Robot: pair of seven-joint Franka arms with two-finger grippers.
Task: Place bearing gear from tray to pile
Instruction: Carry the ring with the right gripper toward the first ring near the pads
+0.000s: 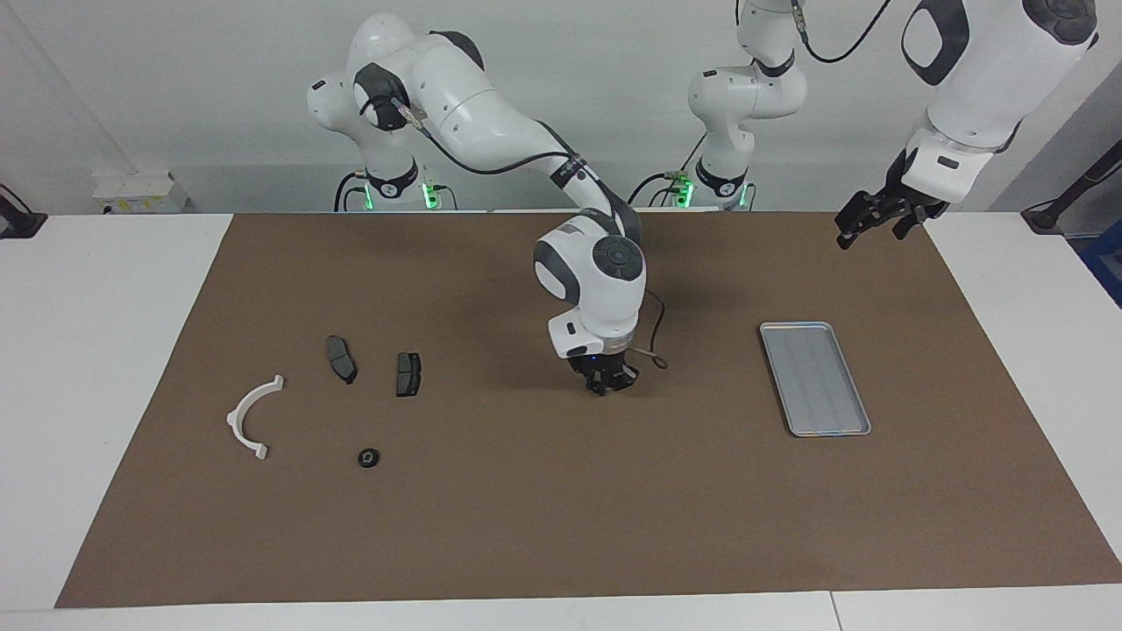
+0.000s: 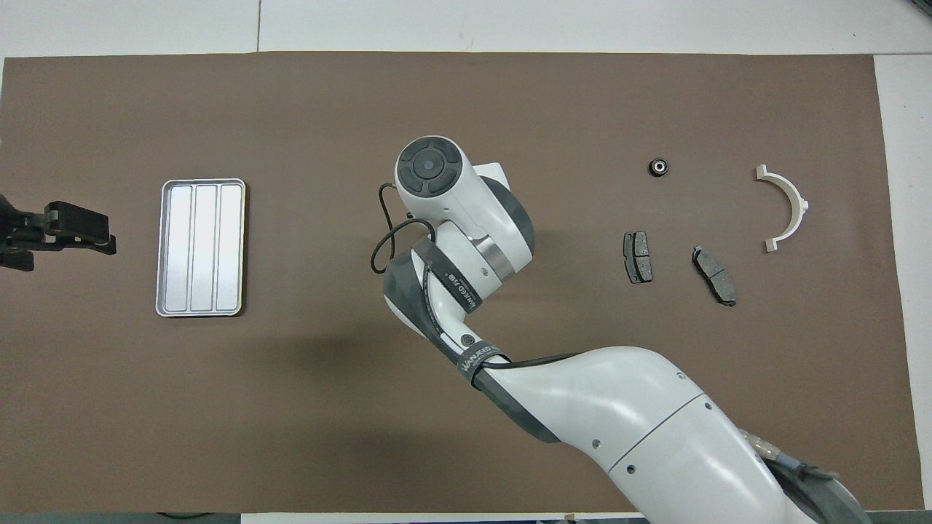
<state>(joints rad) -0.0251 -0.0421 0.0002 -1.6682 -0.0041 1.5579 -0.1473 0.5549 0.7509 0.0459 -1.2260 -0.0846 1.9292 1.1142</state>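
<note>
Toward the left arm's counter end, ridged silver tray (image 1: pixel 816 379), left pincer (image 1: pixel 871 220) wide above the edge, right pincer (image 1: pixel 602 382) closed mid-counter on a small dark bearing gear (image 1: pixel 601 386).

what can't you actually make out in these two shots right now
- Right gripper: hidden under its own wrist in the overhead view; in the facing view, too small to show what its shut fingers hold.
- Left gripper: overhead, its arm is cut off by the edge.
- Bearing gear: teeth too small.

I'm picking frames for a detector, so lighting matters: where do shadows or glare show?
Facing view: soft shadow on the brown mat under the right gripper; no glare on the tray. Overhead view: the tray reflects bright, and a broad dim shadow lies beneath the right arm.
</note>
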